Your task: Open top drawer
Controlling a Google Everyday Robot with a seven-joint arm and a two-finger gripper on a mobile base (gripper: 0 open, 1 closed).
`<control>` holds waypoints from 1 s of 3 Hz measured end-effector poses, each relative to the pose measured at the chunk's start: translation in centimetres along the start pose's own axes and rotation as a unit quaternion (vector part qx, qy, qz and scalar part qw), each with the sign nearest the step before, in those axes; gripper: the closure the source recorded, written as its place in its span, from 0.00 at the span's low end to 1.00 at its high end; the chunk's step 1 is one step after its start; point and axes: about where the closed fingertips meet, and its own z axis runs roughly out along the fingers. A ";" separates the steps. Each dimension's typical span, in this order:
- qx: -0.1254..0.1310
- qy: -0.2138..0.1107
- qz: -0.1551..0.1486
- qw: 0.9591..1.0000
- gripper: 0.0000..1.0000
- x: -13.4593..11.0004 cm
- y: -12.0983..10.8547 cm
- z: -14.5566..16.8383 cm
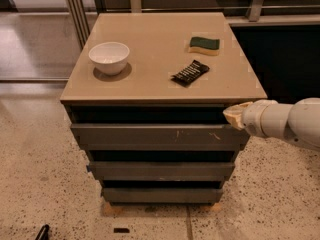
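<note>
The top drawer (150, 134) is the widest dark grey flat front under the beige cabinet top (150, 79), with pale scratch marks right of centre. It stands slightly proud, with a dark gap above it. My gripper (233, 116) comes in from the right on a white arm (290, 123). Its pale tip sits at the drawer's upper right corner, in the gap just under the cabinet top's edge.
On the cabinet top are a white bowl (109, 57), a black snack packet (190, 73) and a green-and-yellow sponge (204, 44). Two narrower grey drawers (160, 171) step back below. Speckled floor surrounds the cabinet; a dark panel stands to the right.
</note>
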 end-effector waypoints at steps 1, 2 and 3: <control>-0.002 0.001 0.001 1.000 1.00 0.1 0.0 0.5; 0.006 -0.002 0.004 1.000 1.00 0.3 0.1 0.4; 0.028 -0.001 0.018 0.999 1.00 1.8 0.2 0.8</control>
